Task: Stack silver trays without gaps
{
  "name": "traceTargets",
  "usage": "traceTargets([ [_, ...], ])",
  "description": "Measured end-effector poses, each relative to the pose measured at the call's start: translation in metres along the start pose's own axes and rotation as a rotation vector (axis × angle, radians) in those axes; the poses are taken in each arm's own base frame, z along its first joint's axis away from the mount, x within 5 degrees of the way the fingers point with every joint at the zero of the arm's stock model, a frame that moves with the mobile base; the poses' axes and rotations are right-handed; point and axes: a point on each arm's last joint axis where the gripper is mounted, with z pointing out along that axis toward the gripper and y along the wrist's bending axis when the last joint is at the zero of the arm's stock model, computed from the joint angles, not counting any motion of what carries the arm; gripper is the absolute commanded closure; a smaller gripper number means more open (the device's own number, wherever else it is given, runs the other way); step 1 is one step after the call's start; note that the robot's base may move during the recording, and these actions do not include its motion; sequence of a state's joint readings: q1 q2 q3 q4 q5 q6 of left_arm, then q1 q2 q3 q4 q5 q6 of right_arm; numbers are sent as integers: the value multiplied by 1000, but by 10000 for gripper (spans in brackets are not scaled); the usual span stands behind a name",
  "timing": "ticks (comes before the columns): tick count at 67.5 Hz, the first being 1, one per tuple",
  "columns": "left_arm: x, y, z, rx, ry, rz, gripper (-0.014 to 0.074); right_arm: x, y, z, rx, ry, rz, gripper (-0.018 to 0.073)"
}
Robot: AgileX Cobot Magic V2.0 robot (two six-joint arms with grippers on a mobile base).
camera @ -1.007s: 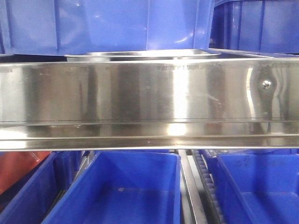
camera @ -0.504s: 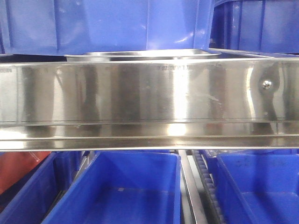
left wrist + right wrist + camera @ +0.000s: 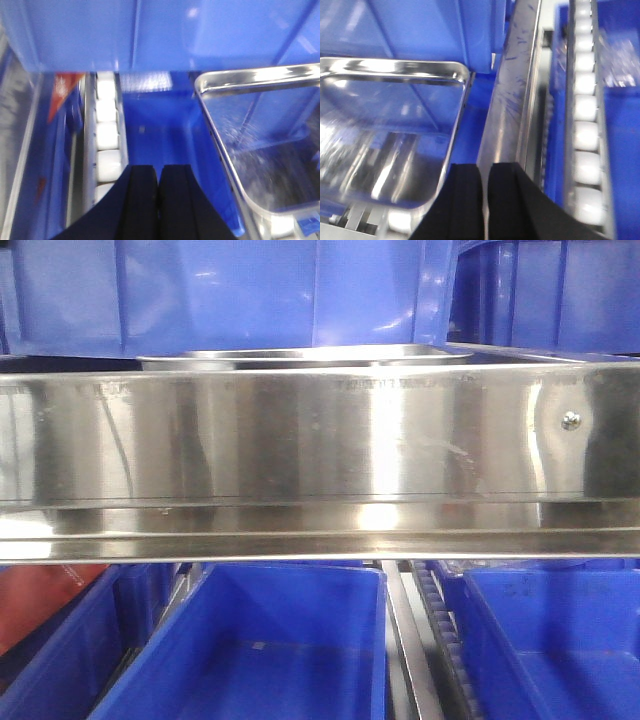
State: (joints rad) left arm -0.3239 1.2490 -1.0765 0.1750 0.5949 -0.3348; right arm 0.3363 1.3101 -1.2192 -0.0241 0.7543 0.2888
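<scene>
A silver tray [image 3: 300,357] lies on the shelf behind the steel rail; only its thin rim shows in the front view. In the left wrist view the tray [image 3: 270,150] fills the right side, to the right of my left gripper [image 3: 159,172], which is shut and empty over a blue bin. In the right wrist view the tray [image 3: 385,135] fills the left side, just left of my right gripper [image 3: 485,172], which is shut and empty, its jaws almost touching. I cannot tell whether this is one tray or a stack.
A long steel shelf rail [image 3: 320,460] with a screw [image 3: 571,421] spans the front view. Blue bins [image 3: 260,650] sit below it and others [image 3: 250,290] above. White conveyor rollers [image 3: 107,135] run left of the left gripper; more rollers [image 3: 585,125] and a steel divider [image 3: 512,100] lie by the right gripper.
Only the reflections on the steel rail have shifted; the tray and the bins have not moved.
</scene>
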Motion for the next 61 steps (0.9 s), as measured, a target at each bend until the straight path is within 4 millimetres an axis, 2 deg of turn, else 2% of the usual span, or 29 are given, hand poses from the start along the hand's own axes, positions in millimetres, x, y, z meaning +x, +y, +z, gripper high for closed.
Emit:
traceTargets([
  [13, -25, -17, 27, -89, 136, -71, 610, -21, 23, 32, 83, 127, 21, 553],
  [30, -52, -39, 54, -125, 238, -85, 610, -27, 38, 66, 137, 293, 16, 554],
  [45, -44, -57, 75, -86, 317, -98, 610, -21, 41, 89, 145, 367, 27, 554],
  [61, -40, -62, 81, -78, 339, -98, 610, -22, 43, 94, 132, 346, 27, 554],
])
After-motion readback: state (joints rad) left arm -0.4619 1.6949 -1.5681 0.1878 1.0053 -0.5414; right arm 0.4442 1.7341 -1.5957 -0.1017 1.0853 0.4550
